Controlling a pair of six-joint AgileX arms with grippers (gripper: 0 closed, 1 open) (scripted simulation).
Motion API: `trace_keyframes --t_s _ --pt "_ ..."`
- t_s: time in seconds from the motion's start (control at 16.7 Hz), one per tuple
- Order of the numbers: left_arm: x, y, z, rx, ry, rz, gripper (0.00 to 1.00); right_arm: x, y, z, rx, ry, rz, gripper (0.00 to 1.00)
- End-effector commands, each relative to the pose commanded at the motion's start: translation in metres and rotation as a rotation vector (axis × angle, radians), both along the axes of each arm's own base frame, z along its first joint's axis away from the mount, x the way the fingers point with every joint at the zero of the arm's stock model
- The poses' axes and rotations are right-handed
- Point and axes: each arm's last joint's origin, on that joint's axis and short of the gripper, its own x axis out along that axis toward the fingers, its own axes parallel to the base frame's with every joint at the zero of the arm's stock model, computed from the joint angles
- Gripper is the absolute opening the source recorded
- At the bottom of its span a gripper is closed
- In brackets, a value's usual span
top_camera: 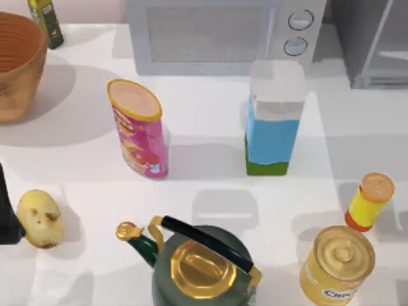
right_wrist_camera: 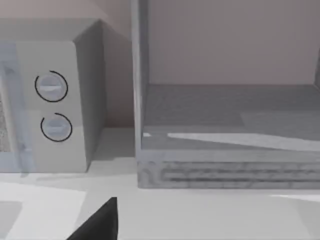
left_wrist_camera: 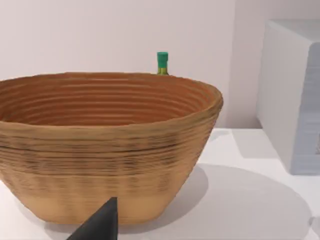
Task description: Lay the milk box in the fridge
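Observation:
The milk box (top_camera: pixel 273 121) stands upright right of the table's middle, just in front of the microwave; it has a white top, a light blue body and a green base. The fridge (top_camera: pixel 376 44) is the grey cabinet at the back right corner. In the right wrist view the fridge (right_wrist_camera: pixel 230 125) faces the camera, with its grey inner floor in sight. A dark part of my right gripper (right_wrist_camera: pixel 100 224) shows low in that view, well short of the fridge. My left gripper (left_wrist_camera: pixel 99 226) sits low in front of the basket, and its arm (top_camera: pixel 5 210) is parked at the table's left edge.
A white microwave (top_camera: pixel 223 35) with two knobs stands at the back, left of the fridge. A pink crisps tube (top_camera: pixel 137 127), wicker basket (top_camera: pixel 19 64), green-capped bottle (top_camera: pixel 46 22), potato (top_camera: pixel 39 218), green kettle (top_camera: pixel 197 261), yellow can (top_camera: pixel 338 264) and small orange-capped bottle (top_camera: pixel 370 201) crowd the table.

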Motion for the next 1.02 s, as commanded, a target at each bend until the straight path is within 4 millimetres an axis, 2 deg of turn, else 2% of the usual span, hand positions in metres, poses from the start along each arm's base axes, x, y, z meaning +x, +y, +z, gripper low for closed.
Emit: trace_keyframes --t_s 0.24,0.42,0.6,0.84,1.02 --pt "0.0 0.0 0.0 0.0 0.0 0.0 1.0 0.001 0.002 0.006 0.003 -0.017 0.009 1.0" --pt "0.0 0.0 0.0 0.0 0.0 0.0 1.0 0.006 0.01 0.028 0.021 -0.074 0.044 1.0" --pt "0.0 0.0 0.0 0.0 0.0 0.0 1.0 0.021 0.026 0.056 0.06 -0.131 0.091 1.0" --pt "0.0 0.0 0.0 0.0 0.0 0.0 1.0 0.061 0.068 0.079 0.117 -0.144 0.144 1.0" --pt "0.0 0.0 0.0 0.0 0.0 0.0 1.0 0.098 0.117 0.069 0.133 -0.099 0.157 1.0"
